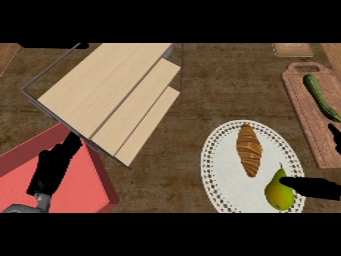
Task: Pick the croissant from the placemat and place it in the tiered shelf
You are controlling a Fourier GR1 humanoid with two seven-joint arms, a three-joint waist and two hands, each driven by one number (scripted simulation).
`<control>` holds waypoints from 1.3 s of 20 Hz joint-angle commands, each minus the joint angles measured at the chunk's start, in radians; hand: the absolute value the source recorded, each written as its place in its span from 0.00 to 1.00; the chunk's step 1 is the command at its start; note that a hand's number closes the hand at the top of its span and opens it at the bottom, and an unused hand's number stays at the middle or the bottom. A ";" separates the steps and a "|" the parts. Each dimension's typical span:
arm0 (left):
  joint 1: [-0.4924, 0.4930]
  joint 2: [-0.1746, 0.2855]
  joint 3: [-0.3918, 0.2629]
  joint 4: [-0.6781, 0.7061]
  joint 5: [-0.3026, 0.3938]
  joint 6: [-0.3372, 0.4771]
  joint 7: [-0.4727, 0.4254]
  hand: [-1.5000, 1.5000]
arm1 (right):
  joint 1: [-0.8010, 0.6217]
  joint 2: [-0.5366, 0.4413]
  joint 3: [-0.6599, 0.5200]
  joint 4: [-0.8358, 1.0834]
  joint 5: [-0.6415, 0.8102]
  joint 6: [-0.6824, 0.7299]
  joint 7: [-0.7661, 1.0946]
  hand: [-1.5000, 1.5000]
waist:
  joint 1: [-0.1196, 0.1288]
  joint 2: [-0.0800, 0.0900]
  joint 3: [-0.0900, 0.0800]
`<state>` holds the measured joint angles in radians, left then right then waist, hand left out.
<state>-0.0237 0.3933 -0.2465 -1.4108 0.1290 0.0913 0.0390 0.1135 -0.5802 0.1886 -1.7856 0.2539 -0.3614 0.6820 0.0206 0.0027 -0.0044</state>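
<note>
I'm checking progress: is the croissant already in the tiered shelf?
No, the croissant lies on the white placemat next to the pear, apart from the tiered shelf.

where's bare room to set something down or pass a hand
Free: the steps of the pale wooden tiered shelf, and the brown counter strip between shelf and white lace placemat. Crowded: the placemat itself, where golden croissant, green pear and right hand bunch beside the wooden cutting board.
</note>
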 commanded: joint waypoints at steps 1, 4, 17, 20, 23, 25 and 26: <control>-0.024 -0.017 -0.023 0.020 -0.014 -0.008 0.003 0.50 | -0.061 -0.124 0.083 0.025 0.160 0.115 0.260 0.00 | 0.019 0.010 -0.007; -0.020 -0.047 -0.041 0.024 -0.022 -0.002 -0.007 0.50 | -0.175 -0.142 0.132 0.024 0.237 0.214 0.479 0.00 | 0.036 0.009 -0.006; -0.007 -0.058 -0.008 0.014 -0.017 -0.008 0.009 0.50 | -0.540 0.231 0.248 0.311 0.301 0.411 0.773 0.00 | 0.004 -0.002 0.003; 0.007 -0.054 0.001 0.027 -0.016 -0.018 -0.005 0.50 | -0.579 0.255 0.219 0.364 0.299 0.442 0.793 0.00 | -0.002 -0.001 0.002; -0.025 -0.055 0.024 0.050 -0.003 -0.029 0.008 0.50 | -0.597 0.310 0.200 0.442 0.332 0.414 0.769 0.00 | -0.012 0.000 0.003; 0.009 -0.056 0.004 0.021 -0.027 -0.024 -0.008 0.50 | -0.611 0.346 0.213 0.457 0.373 0.419 0.794 0.00 | -0.010 -0.003 0.003; -0.034 -0.050 0.031 0.044 -0.015 -0.028 0.007 0.50 | -0.552 0.354 0.246 0.442 0.415 0.389 0.784 0.00 | -0.024 -0.003 0.003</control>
<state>-0.0199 0.3565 -0.2232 -1.4013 0.1094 0.0719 0.0264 -0.4317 -0.2810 0.4152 -1.3685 0.6129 0.0100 1.2329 0.0147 -0.0046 0.0054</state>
